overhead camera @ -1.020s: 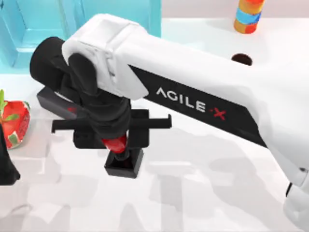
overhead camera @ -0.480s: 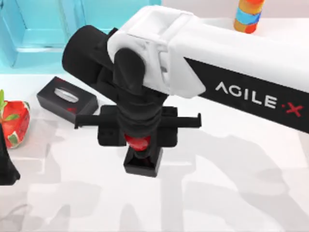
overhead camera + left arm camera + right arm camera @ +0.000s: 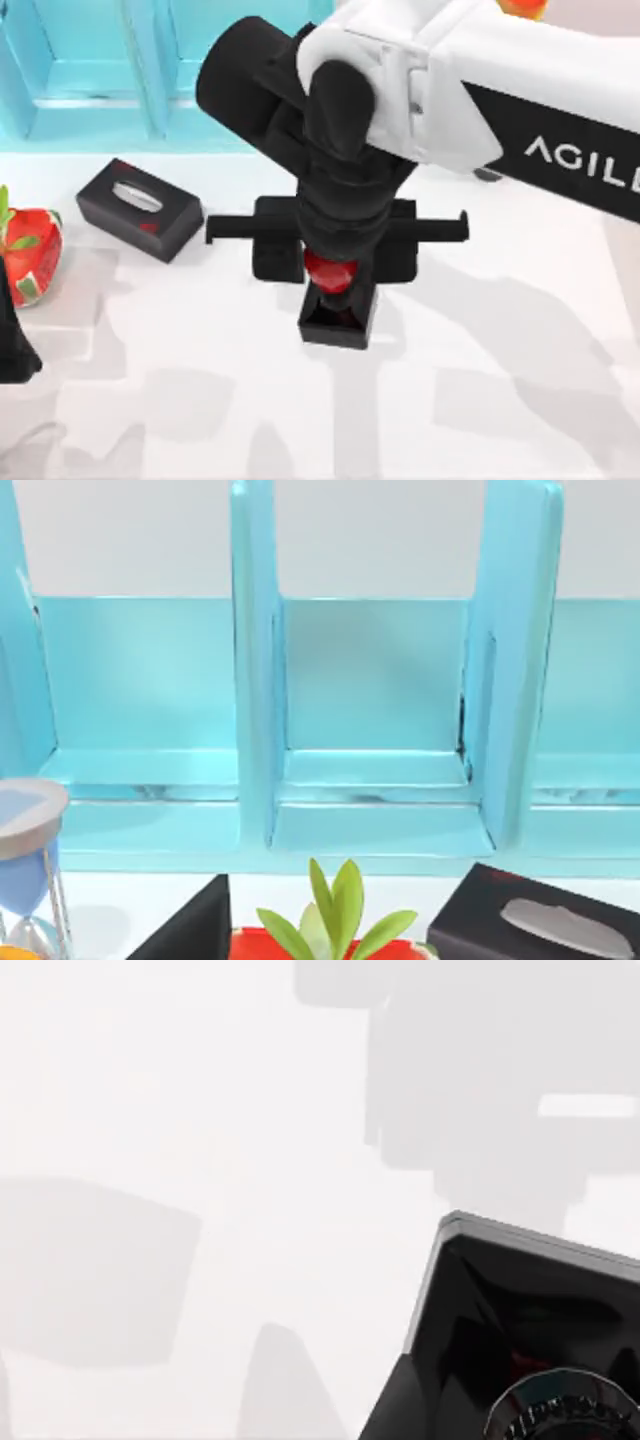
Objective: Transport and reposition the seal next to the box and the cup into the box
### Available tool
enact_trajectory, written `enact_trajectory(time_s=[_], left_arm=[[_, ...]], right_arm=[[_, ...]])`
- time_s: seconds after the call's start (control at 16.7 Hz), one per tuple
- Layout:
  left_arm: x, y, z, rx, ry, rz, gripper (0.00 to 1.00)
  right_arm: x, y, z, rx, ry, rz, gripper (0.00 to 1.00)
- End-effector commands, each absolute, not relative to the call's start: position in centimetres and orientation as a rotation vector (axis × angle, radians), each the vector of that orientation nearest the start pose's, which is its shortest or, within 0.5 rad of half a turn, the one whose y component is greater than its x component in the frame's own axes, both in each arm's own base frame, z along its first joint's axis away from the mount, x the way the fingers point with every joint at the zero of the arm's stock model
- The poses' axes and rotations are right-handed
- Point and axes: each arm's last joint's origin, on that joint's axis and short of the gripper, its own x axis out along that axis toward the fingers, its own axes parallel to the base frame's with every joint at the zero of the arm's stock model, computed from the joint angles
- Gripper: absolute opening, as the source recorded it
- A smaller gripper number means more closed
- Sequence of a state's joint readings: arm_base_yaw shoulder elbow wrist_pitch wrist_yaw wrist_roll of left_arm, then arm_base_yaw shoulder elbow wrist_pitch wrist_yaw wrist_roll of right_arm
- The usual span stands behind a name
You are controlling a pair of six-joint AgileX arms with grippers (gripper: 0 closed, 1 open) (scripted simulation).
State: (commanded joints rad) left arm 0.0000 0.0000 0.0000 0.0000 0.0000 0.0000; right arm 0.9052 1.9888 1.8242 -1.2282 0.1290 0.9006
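Top view, left to right: you see the parked left arm [image 3: 12, 340] at the lower-left edge, a black tissue box [image 3: 140, 208], then the right gripper [image 3: 335, 285] at centre, clamped on the seal [image 3: 338, 305] above the white table [image 3: 480, 400]. The left wrist view adds the blue box [image 3: 375, 780] with its upright dividers.

A white table [image 3: 480, 400] is seen, crossed by soft grey shadows. A pale blue partitioned rack [image 3: 375, 770] is set along its far edge, backed by a plain light wall [image 3: 380, 535].
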Motion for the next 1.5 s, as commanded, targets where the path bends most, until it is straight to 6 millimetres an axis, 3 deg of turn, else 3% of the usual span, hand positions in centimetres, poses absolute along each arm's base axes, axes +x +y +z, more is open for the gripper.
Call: enact_trajectory(time_s=[0.36,0.6,0.78,1.02,1.32,1.5], left_arm=[[10.6,-0.1,16.0,0.0,0.0,0.0,1.0],[10.6,-0.1,16.0,0.0,0.0,0.0,1.0],[10.6,-0.1,16.0,0.0,0.0,0.0,1.0],[10.6,-0.1,16.0,0.0,0.0,0.0,1.0],[10.6,-0.1,16.0,0.0,0.0,0.0,1.0],[10.6,-0.1,16.0,0.0,0.0,0.0,1.0]], right_arm=[[24.5,19.0,29.4,0.074,1.371,0.074,0.0],[21.0,10.5,29.3,0.105,1.355,0.095,0.0],[17.9,6.4,28.0,0.123,1.336,0.106,0.0],[16.0,4.2,26.9,0.134,1.32,0.114,0.0],[16.0,4.3,26.8,0.131,1.322,0.114,0.0],[16.3,4.5,25.2,0.129,1.328,0.115,0.0]])
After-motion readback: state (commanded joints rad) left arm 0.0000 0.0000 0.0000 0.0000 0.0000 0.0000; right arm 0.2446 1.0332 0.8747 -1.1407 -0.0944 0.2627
